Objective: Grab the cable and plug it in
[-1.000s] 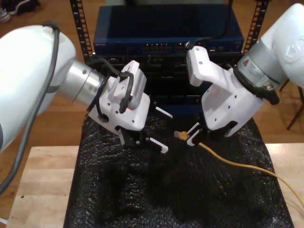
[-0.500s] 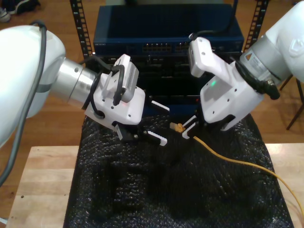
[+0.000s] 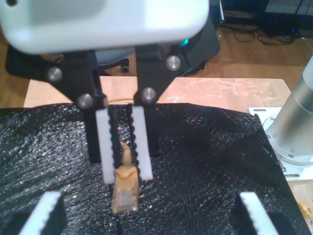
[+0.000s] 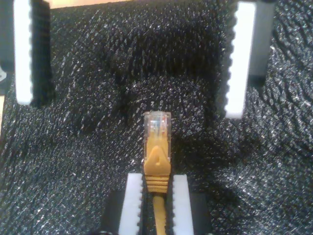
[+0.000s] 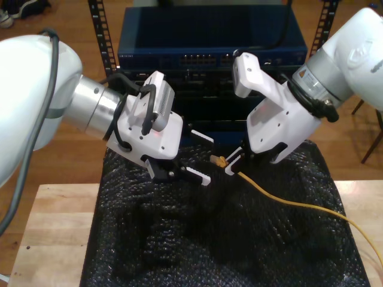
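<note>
The yellow-orange cable (image 5: 287, 200) trails across the black mat to the exterior view's right. Its plug (image 5: 219, 160) is held above the mat, with my second gripper (image 5: 232, 162) shut on the cable just behind it. In the second wrist view the clear plug tip (image 4: 156, 125) sticks out past my second gripper (image 4: 156, 180) toward my first gripper (image 4: 132, 58), which stands open. In the first wrist view the plug (image 3: 124, 188) points at the camera from my second gripper (image 3: 126, 174). My first gripper (image 3: 149, 208), open (image 5: 200, 156), sits at the exterior view's left of the plug and holds nothing.
A dark blue network switch (image 5: 200, 60) with a row of ports sits in a rack behind the arms. The black bubble-textured mat (image 5: 209, 245) covers a wooden table (image 5: 54, 239). A silver arm base (image 3: 293, 132) stands by the mat.
My second gripper has carried the plug up and toward the exterior view's left, closer to my first gripper. My first gripper has risen slightly and stays open.
</note>
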{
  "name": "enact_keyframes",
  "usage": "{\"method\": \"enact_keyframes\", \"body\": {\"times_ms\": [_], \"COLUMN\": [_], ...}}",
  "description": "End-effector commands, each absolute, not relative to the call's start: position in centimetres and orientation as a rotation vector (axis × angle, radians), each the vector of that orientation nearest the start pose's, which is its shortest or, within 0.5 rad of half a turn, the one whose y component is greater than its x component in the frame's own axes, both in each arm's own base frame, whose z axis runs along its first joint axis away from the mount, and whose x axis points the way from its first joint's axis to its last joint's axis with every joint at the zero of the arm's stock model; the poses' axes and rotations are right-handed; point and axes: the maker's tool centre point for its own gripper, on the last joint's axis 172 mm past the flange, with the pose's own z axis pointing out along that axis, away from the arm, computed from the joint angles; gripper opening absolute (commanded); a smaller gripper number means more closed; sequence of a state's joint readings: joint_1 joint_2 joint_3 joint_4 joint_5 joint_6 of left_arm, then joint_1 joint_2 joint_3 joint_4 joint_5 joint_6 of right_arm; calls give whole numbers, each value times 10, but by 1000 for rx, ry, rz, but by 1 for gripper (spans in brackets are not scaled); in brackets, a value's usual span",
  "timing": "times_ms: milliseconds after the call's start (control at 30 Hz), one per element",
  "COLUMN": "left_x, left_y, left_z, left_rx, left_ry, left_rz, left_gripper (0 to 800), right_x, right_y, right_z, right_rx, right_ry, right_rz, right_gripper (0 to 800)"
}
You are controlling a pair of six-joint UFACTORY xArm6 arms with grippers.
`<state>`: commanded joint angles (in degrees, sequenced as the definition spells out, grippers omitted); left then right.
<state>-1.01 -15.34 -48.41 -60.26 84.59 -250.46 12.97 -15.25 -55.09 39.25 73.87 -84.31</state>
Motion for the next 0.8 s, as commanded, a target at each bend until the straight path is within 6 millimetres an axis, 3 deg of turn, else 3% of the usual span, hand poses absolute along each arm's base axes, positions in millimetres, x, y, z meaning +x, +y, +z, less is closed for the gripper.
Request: {"method": "enact_keyframes", "body": {"times_ms": [800], "left_x": [344], "left_y": [-233], "left_z": [307], "left_rx": [1510], "left_ry": [-1547], "left_rz": [744], "left_gripper": [562], "right_x": [358], "right_y": [238], "right_z": [291], "right_rx": [-1876], "right_ry": [-1716], "right_rz": [-437], "right_gripper": [7]}}
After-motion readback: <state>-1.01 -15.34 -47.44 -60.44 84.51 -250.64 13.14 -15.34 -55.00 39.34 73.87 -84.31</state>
